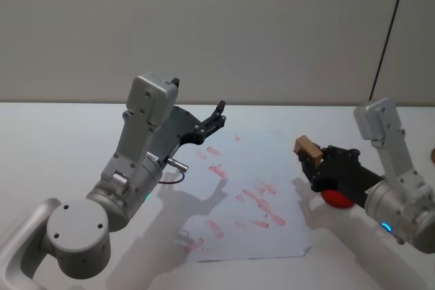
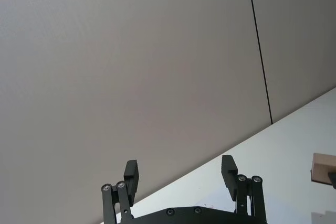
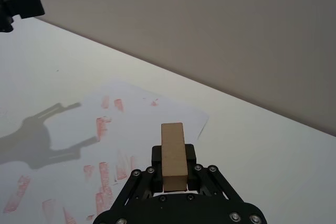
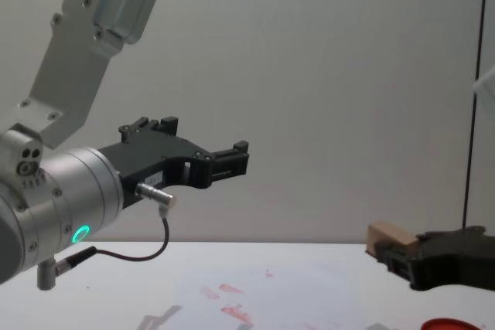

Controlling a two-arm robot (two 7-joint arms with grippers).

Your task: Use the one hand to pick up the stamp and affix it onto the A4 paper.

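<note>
The stamp (image 1: 306, 147), a small tan wooden block, is clamped between the fingers of my right gripper (image 1: 310, 157), held in the air just off the right edge of the A4 paper (image 1: 272, 146). The white sheet lies flat and carries several red marks. In the right wrist view the stamp (image 3: 173, 153) stands up out of the right gripper (image 3: 173, 176), with the A4 paper (image 3: 137, 103) beyond it. The chest view shows the stamp (image 4: 389, 235) a little above the table. My left gripper (image 1: 219, 115) hangs open and raised over the paper's far left part, holding nothing.
A red round ink pad (image 1: 334, 198) lies on the white table under my right gripper, right of the paper. A thin black cable (image 1: 391, 32) runs down the wall at the back right. The left arm's shadow falls on the sheet.
</note>
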